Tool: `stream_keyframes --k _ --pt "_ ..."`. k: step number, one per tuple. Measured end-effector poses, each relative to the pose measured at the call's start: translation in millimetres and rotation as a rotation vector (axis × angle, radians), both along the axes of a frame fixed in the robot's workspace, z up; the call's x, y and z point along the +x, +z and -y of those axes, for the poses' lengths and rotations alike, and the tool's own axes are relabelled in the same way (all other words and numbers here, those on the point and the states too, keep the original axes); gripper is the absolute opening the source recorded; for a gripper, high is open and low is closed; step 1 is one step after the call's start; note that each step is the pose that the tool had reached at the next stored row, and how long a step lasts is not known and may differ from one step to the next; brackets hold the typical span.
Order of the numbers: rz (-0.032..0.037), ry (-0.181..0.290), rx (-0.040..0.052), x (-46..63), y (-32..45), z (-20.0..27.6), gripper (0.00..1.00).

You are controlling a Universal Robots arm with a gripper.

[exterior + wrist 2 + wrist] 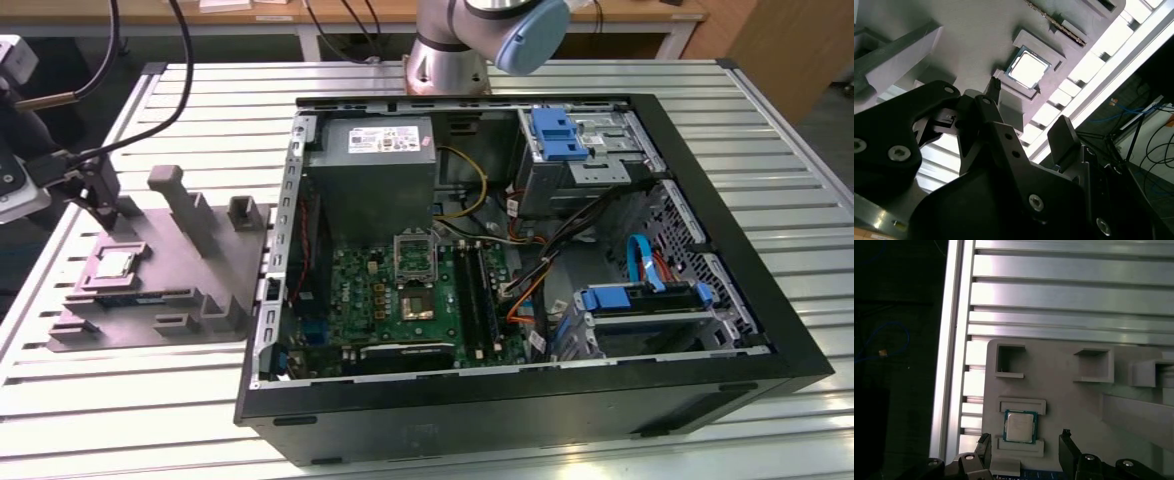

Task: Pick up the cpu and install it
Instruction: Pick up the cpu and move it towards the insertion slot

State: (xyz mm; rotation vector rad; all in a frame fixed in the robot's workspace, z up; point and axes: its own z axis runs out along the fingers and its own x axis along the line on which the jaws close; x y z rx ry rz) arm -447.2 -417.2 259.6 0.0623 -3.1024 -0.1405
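Observation:
The cpu (111, 265) is a small silvery square chip lying flat in a recess of a grey holder plate (174, 285) at the exterior view's left. My gripper (102, 203) hangs a little above the plate, just off the chip. In the first wrist view the cpu (1020, 426) lies close to my open gripper (1025, 438), whose two dark fingers stand wide apart and hold nothing. The second wrist view shows the cpu (1027, 67) beyond the gripper (1029, 107). The black-framed socket (415, 303) sits on the green motherboard inside the open computer case (747, 300).
The grey plate carries raised posts and blocks (178, 195) close to the gripper. Cables (160, 90) hang near the arm at the exterior view's left. The slatted aluminium table (134, 400) ends just beyond the plate. Drive cages and wires (641, 290) fill the case's right half.

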Motion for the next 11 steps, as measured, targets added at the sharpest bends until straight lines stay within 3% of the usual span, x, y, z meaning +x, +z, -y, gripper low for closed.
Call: stream_keyframes --k 11 --pt "0.0004 0.001 -0.0001 0.0 -1.5 0.0 0.65"
